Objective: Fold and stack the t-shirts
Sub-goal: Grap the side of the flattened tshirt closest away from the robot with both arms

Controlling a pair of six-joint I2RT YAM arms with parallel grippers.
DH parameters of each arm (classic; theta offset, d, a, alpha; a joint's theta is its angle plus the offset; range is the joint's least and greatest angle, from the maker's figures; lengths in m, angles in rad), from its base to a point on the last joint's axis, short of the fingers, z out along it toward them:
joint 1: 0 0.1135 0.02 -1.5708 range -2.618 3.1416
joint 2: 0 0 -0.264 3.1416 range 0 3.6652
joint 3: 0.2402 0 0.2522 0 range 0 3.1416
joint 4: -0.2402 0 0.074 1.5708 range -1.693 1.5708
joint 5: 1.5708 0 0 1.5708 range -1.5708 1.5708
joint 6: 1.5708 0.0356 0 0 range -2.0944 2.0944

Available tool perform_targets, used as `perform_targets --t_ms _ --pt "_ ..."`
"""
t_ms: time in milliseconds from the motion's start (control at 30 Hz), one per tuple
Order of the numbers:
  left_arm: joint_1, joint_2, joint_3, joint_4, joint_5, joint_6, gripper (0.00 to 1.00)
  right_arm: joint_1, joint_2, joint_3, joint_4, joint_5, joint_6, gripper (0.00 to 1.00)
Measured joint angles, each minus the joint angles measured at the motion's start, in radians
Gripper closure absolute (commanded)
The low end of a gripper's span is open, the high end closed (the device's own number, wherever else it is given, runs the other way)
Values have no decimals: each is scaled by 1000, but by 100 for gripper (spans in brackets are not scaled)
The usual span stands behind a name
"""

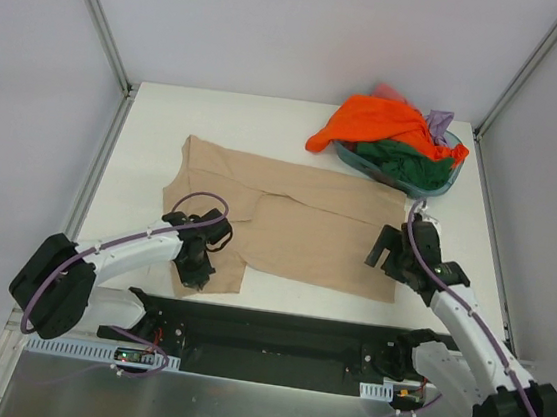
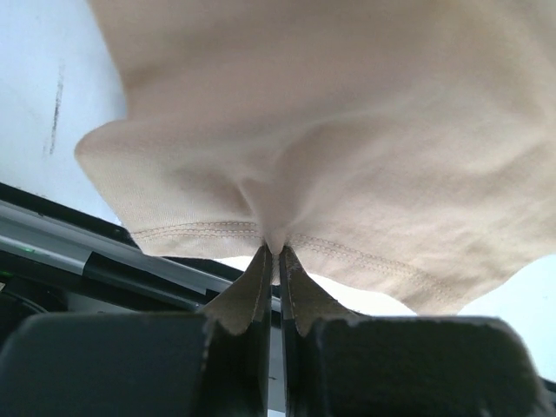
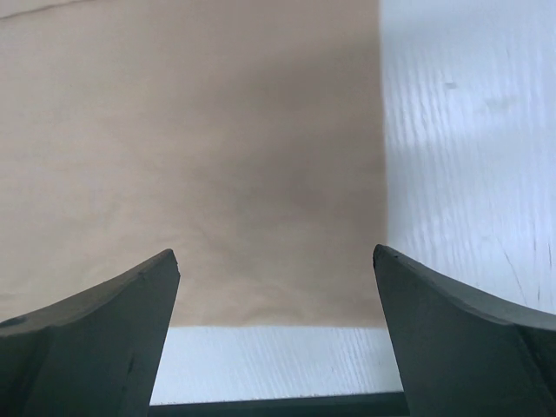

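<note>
Left end effector (image 1: 196,272): clamped together on the near hem of the tan t-shirt (image 1: 297,221), close to its near-left corner; stitched hem bunched and gathered between the fingertips (image 2: 250,300) in the wrist view
Right end effector (image 1: 387,249): spread wide, holding nothing, hovering over the tan t-shirt's near-right corner
Tan t-shirt position: spread mostly flat across the middle of the surface (image 1: 146,133), reaching toward the near edge
Orange t-shirt (image 1: 374,122): heaped over the teal basin (image 1: 447,179) at the far-right corner, draping past its left rim
Dark green t-shirt (image 1: 404,163): inside the basin, under the orange one
Lilac t-shirt (image 1: 440,118): small bit showing at the basin's far side
</note>
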Motion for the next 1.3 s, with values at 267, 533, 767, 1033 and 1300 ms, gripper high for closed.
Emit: perform_targets --t_ms 267,533,767,1033,1300 --pt "2 -63 0 22 22 76 100 -3 -242 -164 -161 50 159 10" --pt "2 -65 0 25 35 106 100 -3 -269 -241 -129 45 251 31" --pt "3 -68 0 25 42 112 100 -4 -220 -241 -82 38 264 46" --pt "3 -68 0 25 44 112 100 -4 -249 -241 -122 36 272 46" --pt "4 -64 5 26 44 119 100 -4 -259 -246 -121 18 278 70"
